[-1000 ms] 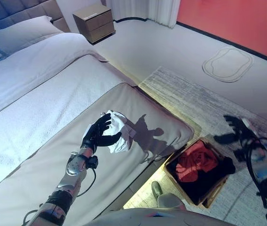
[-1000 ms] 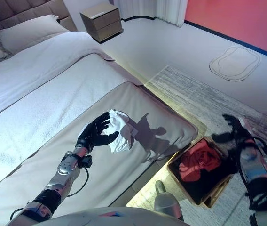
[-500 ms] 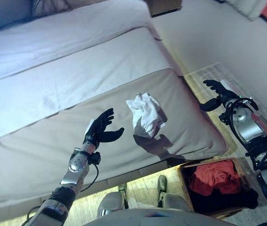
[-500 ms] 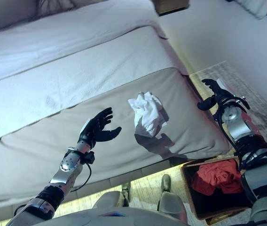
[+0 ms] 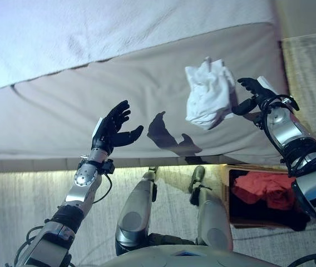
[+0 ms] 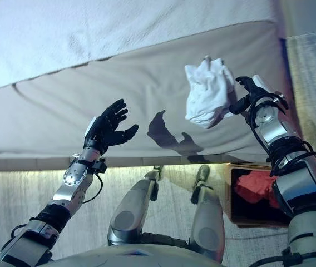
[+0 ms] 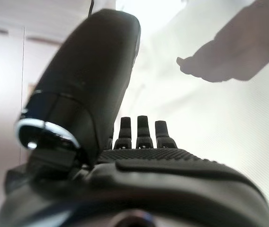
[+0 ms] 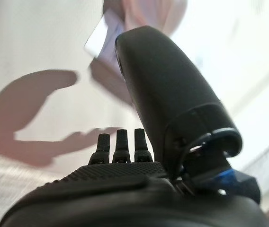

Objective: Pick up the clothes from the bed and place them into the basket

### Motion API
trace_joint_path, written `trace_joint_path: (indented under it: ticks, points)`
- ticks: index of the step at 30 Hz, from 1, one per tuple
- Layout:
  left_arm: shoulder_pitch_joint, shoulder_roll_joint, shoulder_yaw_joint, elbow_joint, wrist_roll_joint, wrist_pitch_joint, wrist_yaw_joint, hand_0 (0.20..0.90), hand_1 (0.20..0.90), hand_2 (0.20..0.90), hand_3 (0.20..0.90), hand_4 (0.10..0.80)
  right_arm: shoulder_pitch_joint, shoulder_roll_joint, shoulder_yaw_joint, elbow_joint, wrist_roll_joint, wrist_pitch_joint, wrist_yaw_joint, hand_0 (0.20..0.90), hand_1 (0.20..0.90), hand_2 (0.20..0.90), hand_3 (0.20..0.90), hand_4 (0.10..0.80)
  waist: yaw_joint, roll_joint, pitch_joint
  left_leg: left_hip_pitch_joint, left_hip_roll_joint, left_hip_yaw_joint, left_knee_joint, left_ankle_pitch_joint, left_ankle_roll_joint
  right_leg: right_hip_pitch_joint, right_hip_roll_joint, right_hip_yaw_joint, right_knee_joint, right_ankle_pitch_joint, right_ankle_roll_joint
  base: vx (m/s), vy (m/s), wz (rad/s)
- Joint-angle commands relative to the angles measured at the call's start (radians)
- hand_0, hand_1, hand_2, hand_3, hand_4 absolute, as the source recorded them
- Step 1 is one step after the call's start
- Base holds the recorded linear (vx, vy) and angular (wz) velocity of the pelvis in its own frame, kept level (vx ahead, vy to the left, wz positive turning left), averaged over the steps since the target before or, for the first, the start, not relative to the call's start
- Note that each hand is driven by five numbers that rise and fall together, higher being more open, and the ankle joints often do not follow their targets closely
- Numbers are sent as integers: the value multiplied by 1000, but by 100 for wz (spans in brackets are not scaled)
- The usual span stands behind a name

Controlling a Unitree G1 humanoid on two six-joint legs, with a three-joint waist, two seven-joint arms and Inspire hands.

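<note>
A crumpled white garment [image 5: 209,93] lies on the beige cover of the bed [image 5: 63,105], toward the right. My right hand [image 5: 252,95] is open just to the right of it, fingers spread and close to the cloth, holding nothing. My left hand [image 5: 111,128] hovers open above the bed's near edge, well to the left of the garment and empty. In the right wrist view the white garment [image 8: 111,19] shows past the hand [image 8: 125,142]; the left wrist view shows only the hand [image 7: 139,132] over bare cover. The basket [image 5: 229,210] stands on the floor at lower right with a red garment [image 5: 261,187] inside.
A white quilt [image 5: 91,33] covers the far part of the bed. A grey rug [image 5: 13,217] lies on the floor along the bed's near side and under the basket.
The camera has swung, so the whole scene shifted. My right hand has come in close beside the white garment. My left hand stays open and empty.
</note>
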State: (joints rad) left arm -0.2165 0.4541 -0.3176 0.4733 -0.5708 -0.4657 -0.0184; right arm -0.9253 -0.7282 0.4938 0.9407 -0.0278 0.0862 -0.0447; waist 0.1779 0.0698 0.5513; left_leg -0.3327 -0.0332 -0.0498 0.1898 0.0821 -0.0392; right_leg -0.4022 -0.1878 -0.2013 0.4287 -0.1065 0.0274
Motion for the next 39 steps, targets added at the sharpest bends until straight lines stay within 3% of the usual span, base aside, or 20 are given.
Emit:
trace_joint_path:
  ticks: [1,8,9,17,18,24,31,34,39]
  points:
    - [47,33,-4,-167,-20,-100,21,900,900,900,900,800,-141,-43,68,-38,46,-9,-59,900,900,900,900,800,15,-1,-31,-128,-74,-18,256,-200,56,-20,63,-40,-14,-2,-55,-65,39,14]
    - [64,49,-34,-227,-34,-96,84,900,900,900,900,800,-204,-16,82,40,84,-20,-63,900,900,900,900,800,39,38,-31,-312,-83,-8,346,-206,70,-205,52,-48,115,-27,-65,-37,44,8]
    - [77,52,-40,-229,-38,-97,86,900,900,900,900,800,-196,-8,81,47,85,-24,-64,900,900,900,900,800,45,43,-31,-303,-82,-10,358,-234,69,-201,53,-39,134,-53,-57,34,2,8]
    - [95,57,-46,-252,-61,-114,81,900,900,900,900,800,-222,32,89,85,113,-65,-55,900,900,900,900,800,67,65,-31,-370,-88,-14,401,-241,81,-271,50,-41,197,-68,-65,-27,30,5]
    - [93,56,-48,-258,-59,-111,85,900,900,900,900,800,-220,36,82,85,120,-78,-62,300,300,300,200,100,69,66,-31,-370,-88,-14,403,-241,80,-270,48,-42,199,-68,-65,-26,17,6]
    - [88,55,-59,-250,-55,-111,77,900,900,900,900,800,-198,55,20,58,197,-149,-117,300,300,300,200,100,68,58,-31,-322,-88,-20,385,-244,77,-218,45,-51,177,-67,-60,-9,11,2]
    - [83,52,-45,-206,-61,-120,52,900,900,900,900,800,-136,36,-30,26,242,-162,-75,300,300,300,200,100,44,14,-31,-138,-75,-23,269,-204,72,-35,51,-48,40,-25,-58,-19,58,-6]
    - [79,48,-31,-187,-46,-102,46,900,900,900,900,800,-97,14,-51,12,250,-177,-42,300,300,300,200,100,32,-16,-34,-4,-57,-15,218,-205,67,102,55,-42,-29,-20,-55,89,42,-7]
    - [88,44,-13,-161,-10,-63,48,900,900,900,900,800,-7,-11,-101,-35,260,-190,-11,300,300,300,200,100,3,-65,-125,139,-21,34,128,-210,64,254,62,-26,-158,11,-38,156,29,-16]
